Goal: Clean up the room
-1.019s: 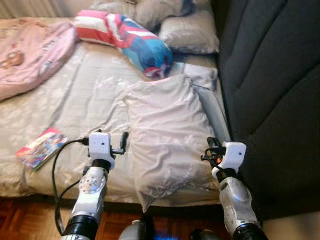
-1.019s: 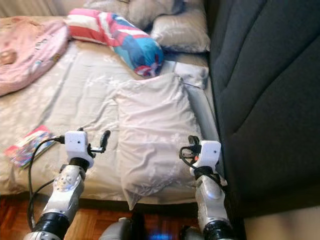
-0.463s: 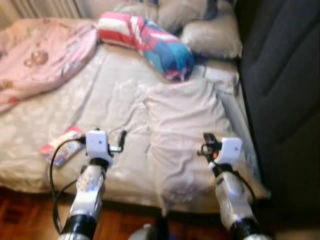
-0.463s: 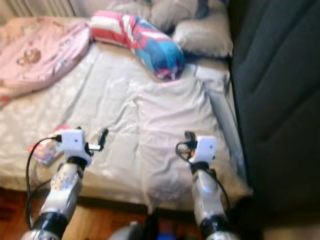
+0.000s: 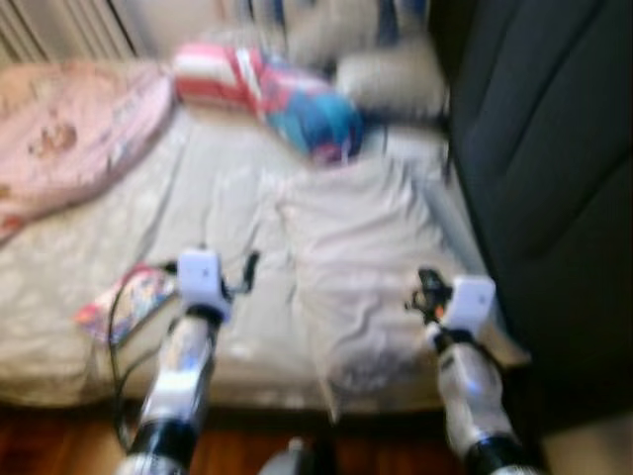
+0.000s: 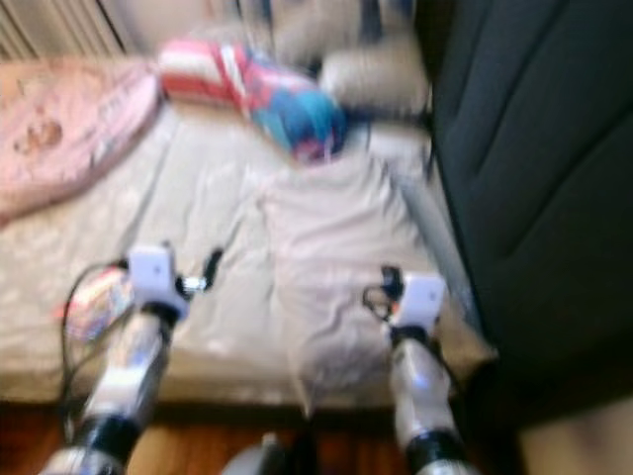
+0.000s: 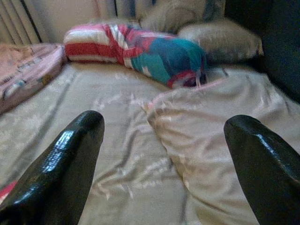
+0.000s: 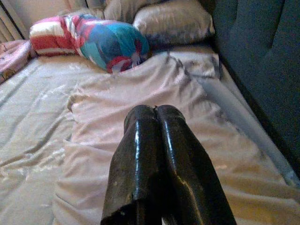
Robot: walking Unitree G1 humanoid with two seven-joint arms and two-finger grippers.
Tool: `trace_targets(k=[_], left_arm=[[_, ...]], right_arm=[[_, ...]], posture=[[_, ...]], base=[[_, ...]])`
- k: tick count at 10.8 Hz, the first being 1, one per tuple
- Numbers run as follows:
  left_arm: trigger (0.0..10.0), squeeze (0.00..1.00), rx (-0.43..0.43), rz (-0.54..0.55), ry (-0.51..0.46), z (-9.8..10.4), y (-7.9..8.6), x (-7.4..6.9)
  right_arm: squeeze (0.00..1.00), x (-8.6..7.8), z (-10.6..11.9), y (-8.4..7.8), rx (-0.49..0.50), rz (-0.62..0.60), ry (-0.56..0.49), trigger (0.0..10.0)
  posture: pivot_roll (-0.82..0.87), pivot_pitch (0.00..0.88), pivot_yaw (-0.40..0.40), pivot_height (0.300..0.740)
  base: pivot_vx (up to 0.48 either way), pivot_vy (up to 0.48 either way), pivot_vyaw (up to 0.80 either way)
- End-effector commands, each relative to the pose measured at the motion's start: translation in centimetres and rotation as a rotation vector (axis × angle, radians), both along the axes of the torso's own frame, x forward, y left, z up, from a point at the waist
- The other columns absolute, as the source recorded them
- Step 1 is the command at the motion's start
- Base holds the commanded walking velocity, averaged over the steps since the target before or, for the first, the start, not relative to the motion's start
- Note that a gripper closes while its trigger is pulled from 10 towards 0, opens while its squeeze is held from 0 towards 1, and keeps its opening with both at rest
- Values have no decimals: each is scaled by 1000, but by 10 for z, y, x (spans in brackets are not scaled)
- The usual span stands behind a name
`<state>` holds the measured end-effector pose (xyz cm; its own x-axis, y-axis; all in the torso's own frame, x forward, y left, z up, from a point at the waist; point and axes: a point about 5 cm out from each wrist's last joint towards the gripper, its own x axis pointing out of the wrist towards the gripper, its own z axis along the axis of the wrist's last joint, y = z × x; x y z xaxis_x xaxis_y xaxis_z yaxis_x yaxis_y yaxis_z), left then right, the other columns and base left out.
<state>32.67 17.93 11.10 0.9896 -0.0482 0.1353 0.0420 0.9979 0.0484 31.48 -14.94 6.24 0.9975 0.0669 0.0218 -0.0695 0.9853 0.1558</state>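
The left gripper (image 7: pixel 161 154) hovers with fingers spread wide, the pale pillow (image 7: pixel 220 136) just ahead, probably readied to grasp it; the right gripper (image 8: pixel 159 154), fingers pressed together and empty, hangs over that pillow, likely waiting.

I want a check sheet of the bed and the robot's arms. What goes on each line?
Surface: beige-sheeted bed, rumpled.
Job's things: pale pink square pillow at the bed's near edge; colourful thin book lying flat.
Clutter: red, white and blue bolster cushion; pink blanket; grey pillow.
Grippers: left end effector open, above the sheet; right end effector shut, over the pink pillow.
Cables: black cable looping by the left arm.
Surroundings: dark padded headboard; wooden floor.
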Motion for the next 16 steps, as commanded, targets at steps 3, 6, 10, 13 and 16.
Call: trace_targets(k=[3,6,10,13,16], left_arm=[[10000,0,-21,-8,14,-2,-2,-3],[10000,0,-27,-9,24,-3,-3,-3],[10000,0,-39,-5,34,-6,-5,-5],[10000,0,-43,-7,35,-7,-5,-6],[10000,0,-50,-10,35,-7,-6,-5]], right_arm=[[0,-3,-7,-3,-3,-11,31,10000],[0,-3,-8,-4,-2,-14,36,10000],[0,-3,-9,-3,1,-1,37,10000],[0,-3,-8,-3,-3,7,32,10000],[0,-2,-8,-4,-13,15,33,10000]], posture=[[64,206,43,740],[63,211,44,740],[65,214,38,740],[63,215,36,740],[59,214,31,740]], base=[[0,0,0],[0,0,0],[0,0,0],[0,0,0],[0,0,0]])
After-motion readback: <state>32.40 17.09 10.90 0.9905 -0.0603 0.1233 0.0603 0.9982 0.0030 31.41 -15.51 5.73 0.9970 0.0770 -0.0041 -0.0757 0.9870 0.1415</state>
